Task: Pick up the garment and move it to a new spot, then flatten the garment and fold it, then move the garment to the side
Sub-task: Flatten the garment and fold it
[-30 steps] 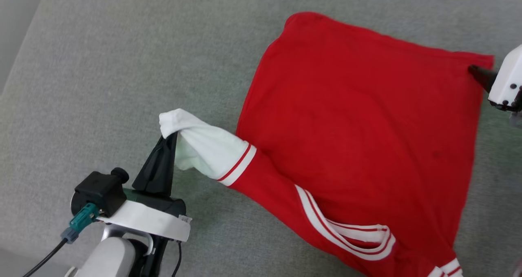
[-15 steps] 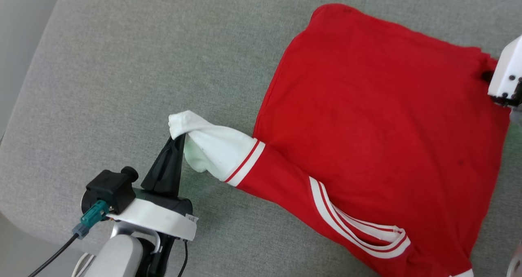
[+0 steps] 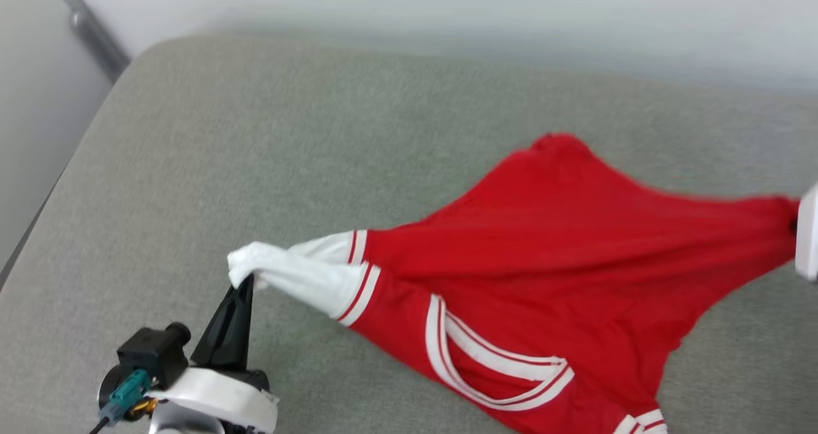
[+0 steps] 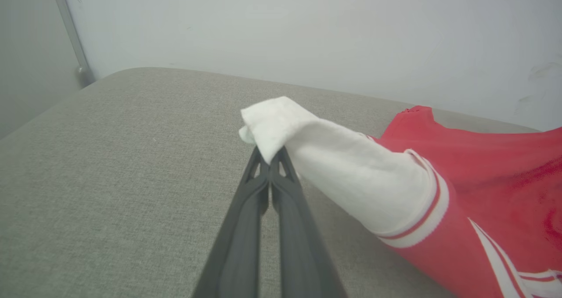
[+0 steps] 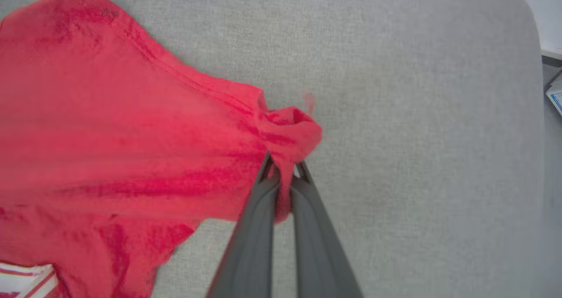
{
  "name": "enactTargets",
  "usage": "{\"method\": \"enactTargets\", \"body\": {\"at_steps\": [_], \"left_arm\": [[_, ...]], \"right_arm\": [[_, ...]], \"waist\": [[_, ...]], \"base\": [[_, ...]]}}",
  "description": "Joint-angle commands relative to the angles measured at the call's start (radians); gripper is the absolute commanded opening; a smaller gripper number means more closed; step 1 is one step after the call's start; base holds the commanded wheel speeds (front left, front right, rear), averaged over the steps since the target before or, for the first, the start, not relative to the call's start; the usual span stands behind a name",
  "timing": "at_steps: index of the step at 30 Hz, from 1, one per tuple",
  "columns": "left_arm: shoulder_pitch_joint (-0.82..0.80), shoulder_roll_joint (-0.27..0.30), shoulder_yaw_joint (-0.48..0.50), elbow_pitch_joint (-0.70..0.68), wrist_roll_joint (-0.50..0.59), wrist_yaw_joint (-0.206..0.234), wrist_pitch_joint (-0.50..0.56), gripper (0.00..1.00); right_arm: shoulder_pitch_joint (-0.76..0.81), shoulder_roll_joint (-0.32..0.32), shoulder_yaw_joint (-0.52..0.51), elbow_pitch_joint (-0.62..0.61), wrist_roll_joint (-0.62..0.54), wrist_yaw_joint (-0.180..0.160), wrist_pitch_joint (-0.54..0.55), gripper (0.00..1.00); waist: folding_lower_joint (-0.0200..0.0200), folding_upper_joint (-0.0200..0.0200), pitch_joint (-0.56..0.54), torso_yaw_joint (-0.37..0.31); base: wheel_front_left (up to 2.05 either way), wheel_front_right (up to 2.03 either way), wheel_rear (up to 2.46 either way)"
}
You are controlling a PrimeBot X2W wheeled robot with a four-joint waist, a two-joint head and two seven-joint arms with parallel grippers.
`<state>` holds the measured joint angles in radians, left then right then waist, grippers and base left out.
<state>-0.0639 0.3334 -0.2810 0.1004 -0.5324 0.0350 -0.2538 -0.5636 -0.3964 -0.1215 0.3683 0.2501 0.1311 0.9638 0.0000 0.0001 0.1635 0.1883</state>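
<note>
Grey cushion (image 3: 255, 133), white wall (image 3: 447, 6) behind; L tool (image 4: 268, 156) pinches garment (image 3: 543, 242) sleeve, R tool (image 5: 284, 168) its corner.

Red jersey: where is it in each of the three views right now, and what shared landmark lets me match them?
Head view: red jersey spans centre to right edge, its white sleeve pinched by the left gripper at lower left.
Left wrist view: right side, sleeve tip pinched at centre.
Right wrist view: left half, a red corner bunched in the right gripper.
Shared landmark: the grey cushion beneath it.
</note>
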Motion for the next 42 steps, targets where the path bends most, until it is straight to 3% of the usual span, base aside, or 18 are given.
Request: {"method": "enactTargets", "body": {"at_steps": [1,6,12,16,17,18,19,27,32,36,42], "left_arm": [[0.022,0.006,0.006,0.0,-0.005,0.008,-0.001,0.0],[0.083,0.018,0.021,-0.004,-0.015,0.035,0.009,0.0],[0.128,0.028,0.032,-0.008,-0.026,0.058,0.024,0.0],[0.135,0.034,0.026,-0.006,-0.028,0.062,0.038,0.0],[0.134,0.036,0.025,-0.005,-0.029,0.063,0.045,0.0],[0.135,0.037,0.026,-0.006,-0.029,0.065,0.045,0.0],[0.138,0.039,0.026,-0.007,-0.028,0.068,0.048,0.0],[0.135,0.05,0.017,-0.024,-0.027,0.081,0.08,0.0],[0.106,0.057,0.016,-0.046,-0.022,0.082,0.086,0.0],[0.077,0.058,0.013,-0.068,-0.016,0.08,0.086,0.0],[0.014,0.05,0.0,-0.071,-0.012,0.054,0.07,0.0]], "right_arm": [[0.06,-0.011,-0.004,-0.03,0.015,-0.001,0.01,0.0],[0.361,-0.017,-0.029,-0.205,0.056,-0.001,0.08,0.0],[0.676,0.081,-0.067,-0.325,0.1,-0.001,0.114,0.0],[0.782,0.168,-0.099,-0.333,0.099,-0.001,0.101,0.0],[0.795,0.185,-0.102,-0.335,0.101,-0.001,0.094,0.05],[0.799,0.198,-0.105,-0.344,0.107,-0.001,0.076,0.36],[0.798,0.207,-0.113,-0.353,0.105,-0.001,0.047,1.0],[0.691,0.225,-0.151,-0.379,0.075,-0.001,-0.382,1.0],[0.562,0.209,-0.095,-0.337,0.111,-0.001,-0.534,1.0],[0.446,0.169,0.001,-0.303,0.134,-0.001,-0.475,1.0],[0.278,0.098,0.16,-0.305,0.169,-0.001,-0.194,1.0]], "waist": [[0.0,-0.0001,-0.082,-0.065],[0.0,-0.0001,-0.147,-0.122],[0.0,-0.0001,-0.178,-0.176],[0.0,-0.0001,-0.183,-0.198],[0.0,-0.0001,-0.184,-0.202],[0.0,-0.0001,-0.185,-0.207],[0.0,-0.0001,-0.185,-0.211],[0.0,-0.0001,-0.17,-0.227],[0.0,-0.0001,-0.121,-0.218],[0.0,-0.0001,-0.066,-0.205],[0.0,-0.0001,0.021,-0.165]], "base": [[0.0,0.0,0.0],[0.0,0.0,0.0],[0.0,0.0,0.0],[0.0,0.0,0.0],[0.0,0.0,0.0],[0.0,0.0,0.0],[0.0,0.0,0.0],[0.0,0.0,0.0],[0.0,0.0,0.0],[0.0,0.0,0.0],[0.0,0.0,0.0]]}}
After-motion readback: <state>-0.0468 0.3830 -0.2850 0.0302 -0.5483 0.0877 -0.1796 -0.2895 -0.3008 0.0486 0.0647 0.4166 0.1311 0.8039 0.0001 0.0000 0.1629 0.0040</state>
